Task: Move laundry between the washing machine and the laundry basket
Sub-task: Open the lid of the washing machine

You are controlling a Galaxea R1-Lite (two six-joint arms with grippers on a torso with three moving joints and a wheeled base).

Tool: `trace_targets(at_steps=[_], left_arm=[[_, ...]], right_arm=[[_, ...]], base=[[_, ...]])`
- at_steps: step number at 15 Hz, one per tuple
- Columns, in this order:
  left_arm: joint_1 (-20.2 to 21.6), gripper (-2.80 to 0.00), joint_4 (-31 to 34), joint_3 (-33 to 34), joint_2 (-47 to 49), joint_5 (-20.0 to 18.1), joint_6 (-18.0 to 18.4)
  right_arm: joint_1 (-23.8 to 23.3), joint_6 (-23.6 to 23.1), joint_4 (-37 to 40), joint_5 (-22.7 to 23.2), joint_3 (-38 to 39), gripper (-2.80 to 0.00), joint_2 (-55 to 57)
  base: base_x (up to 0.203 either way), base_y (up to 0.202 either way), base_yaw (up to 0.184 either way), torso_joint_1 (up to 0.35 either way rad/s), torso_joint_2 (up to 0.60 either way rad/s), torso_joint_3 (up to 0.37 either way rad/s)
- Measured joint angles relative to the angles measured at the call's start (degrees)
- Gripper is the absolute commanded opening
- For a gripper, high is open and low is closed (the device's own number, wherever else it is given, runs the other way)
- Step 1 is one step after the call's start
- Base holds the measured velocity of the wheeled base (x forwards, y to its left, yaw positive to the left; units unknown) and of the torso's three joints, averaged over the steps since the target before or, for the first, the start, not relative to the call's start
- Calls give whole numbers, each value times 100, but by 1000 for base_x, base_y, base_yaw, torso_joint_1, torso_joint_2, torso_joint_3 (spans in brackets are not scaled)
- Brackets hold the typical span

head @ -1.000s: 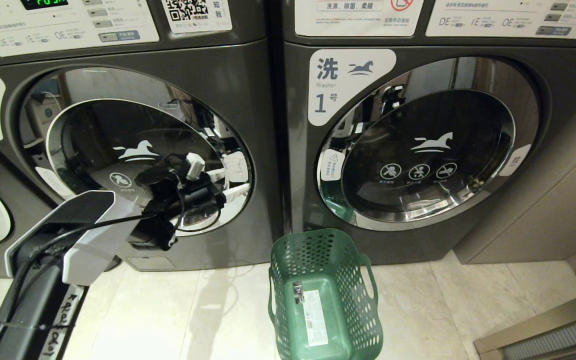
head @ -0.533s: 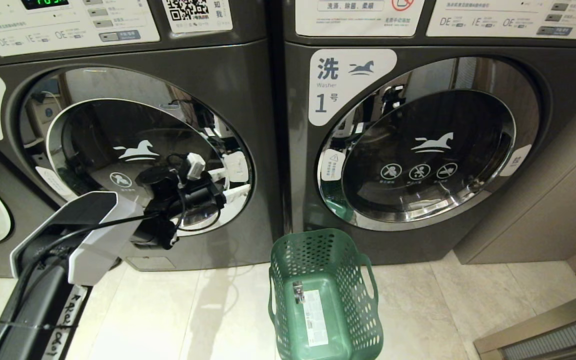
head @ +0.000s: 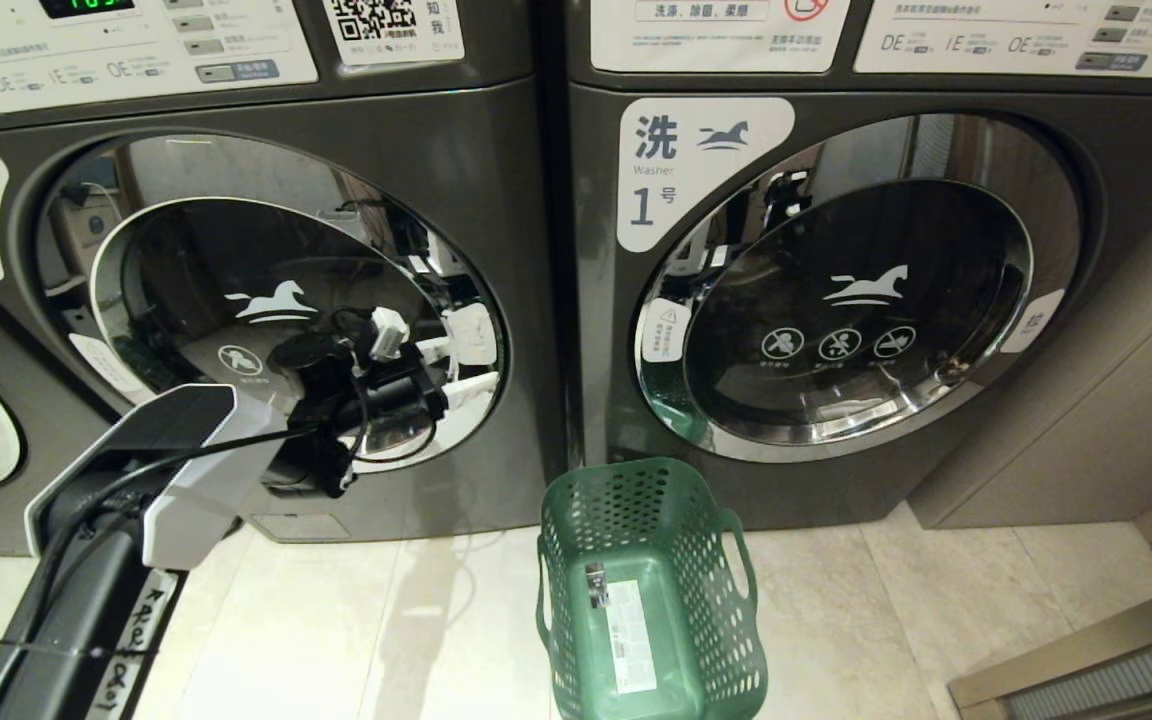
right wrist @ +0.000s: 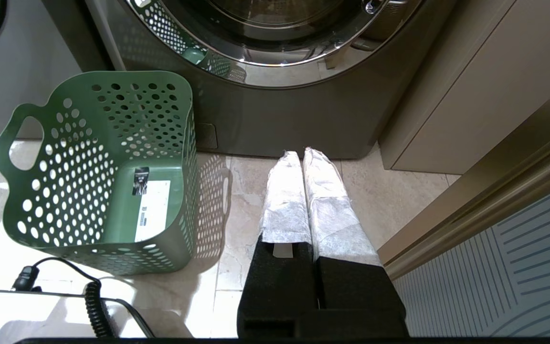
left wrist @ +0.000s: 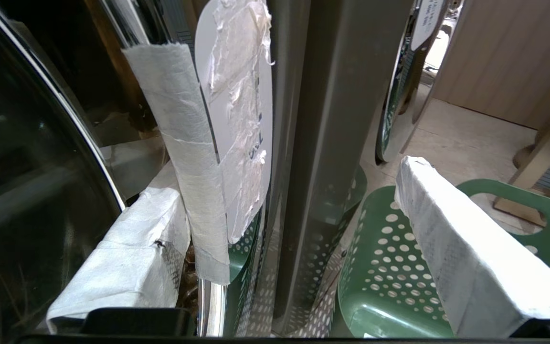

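Left gripper (head: 456,365): jaws spread wide, holding nothing, at the right edge of the door (head: 271,300) of the washer (head: 496,180) marked 2. In the left wrist view one padded finger (left wrist: 132,267) lies against the glass side and the other finger (left wrist: 466,267) hangs out over the basket (head: 651,590).
Right gripper (right wrist: 303,191): pressed together, empty, parked low over the floor (right wrist: 389,210) beside the basket.
Step in hand: opening that door, as I judge it (it looks shut now).
Doing it well: set one finger behind the taped tab (left wrist: 194,157) on the door's edge, close firmly, then pull along the door's swing, not straight out, so the pads do not slip off the chrome.
Laundry: none in sight; the basket is bare to its bottom label, and whether the drum holds any I cannot tell through the dark glass.
Around: washer 1 (head: 836,300) to the right, also shut; a wooden panel (head: 1086,400) beyond it.
In the way: the basket stands on the floor just right of the door, so it may meet the door if that swings rightward.
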Motion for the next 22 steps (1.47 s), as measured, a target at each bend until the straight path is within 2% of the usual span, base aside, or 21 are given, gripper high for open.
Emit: trace_targets(at_steps=[3, 7, 14, 17, 19, 22], left_arm=[[0, 0, -9, -5, 22, -415, 20], [0, 0, -114, 9, 35, -665, 20], [43, 0, -544, 403, -34, -727, 11], [70, 0, -828, 800, -149, -728, 2], [99, 0, -1020, 1134, -254, -921, 8], [118, 0, -1194, 1578, -431, -818, 5]], right_arm=[[0, 0, 0, 0, 0, -280, 0], [0, 0, 0, 0, 0, -280, 0], [0, 0, 0, 0, 0, -280, 0], [0, 0, 0, 0, 0, -280, 0], [0, 0, 0, 0, 0, -280, 0], [0, 0, 0, 0, 0, -280, 0]], base=[[0, 0, 0, 0, 0, 0], [0, 0, 0, 0, 0, 0], [0, 0, 0, 0, 0, 0], [0, 0, 0, 0, 0, 0], [0, 0, 0, 0, 0, 0], [0, 0, 0, 0, 0, 0]])
